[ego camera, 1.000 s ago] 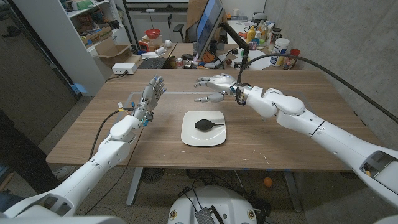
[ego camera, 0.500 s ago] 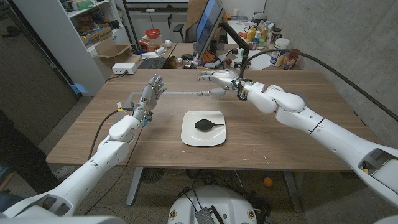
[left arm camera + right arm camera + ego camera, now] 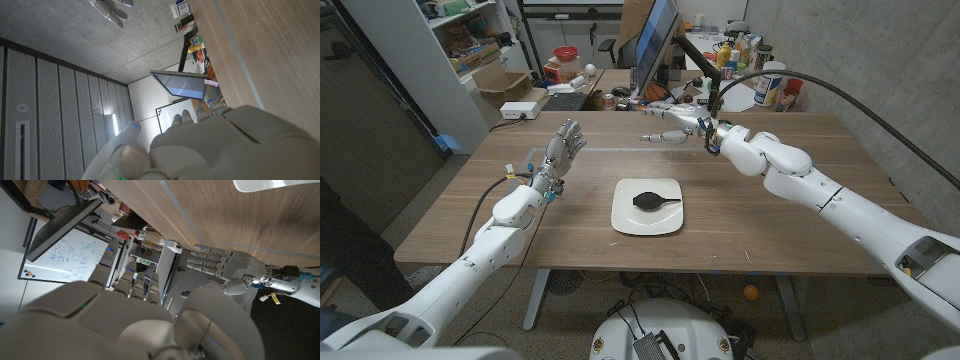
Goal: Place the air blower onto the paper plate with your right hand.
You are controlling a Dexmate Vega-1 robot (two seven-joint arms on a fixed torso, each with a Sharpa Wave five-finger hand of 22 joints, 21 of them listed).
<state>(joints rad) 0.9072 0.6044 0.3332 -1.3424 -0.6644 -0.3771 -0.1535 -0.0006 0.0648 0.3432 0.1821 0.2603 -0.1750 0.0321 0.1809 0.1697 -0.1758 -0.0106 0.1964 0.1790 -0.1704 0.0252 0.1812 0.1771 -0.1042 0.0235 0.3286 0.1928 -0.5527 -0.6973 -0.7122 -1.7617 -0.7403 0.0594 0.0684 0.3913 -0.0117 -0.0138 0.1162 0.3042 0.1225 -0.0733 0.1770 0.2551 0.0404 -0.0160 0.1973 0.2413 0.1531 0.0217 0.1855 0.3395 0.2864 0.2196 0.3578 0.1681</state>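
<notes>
Table [image 3: 800,190] first: one wooden top carries everything of the task. Two white robot arms reach over it from the near corners. One square paper plate [image 3: 647,217] lies near the table's middle, between the arms, and one black air blower [image 3: 653,201] lies on it, bulb toward the robot's left and nozzle toward its right, within the plate's rim.

Right hand [image 3: 676,123] hangs above the far part of the table, well apart from the plate and beyond it, fingers stretched out and spread, grasping nothing. Left hand [image 3: 560,152] stands upright over the table's left side, palm on edge, fingers apart and reaching up, likewise released and holding nothing; the right wrist view shows it [image 3: 220,262] the same way, fingers straight.

One dark monitor [image 3: 653,42] stands on a cluttered desk behind the table's far edge, and one cardboard box [image 3: 503,82] sits on a shelf unit at the back left.
</notes>
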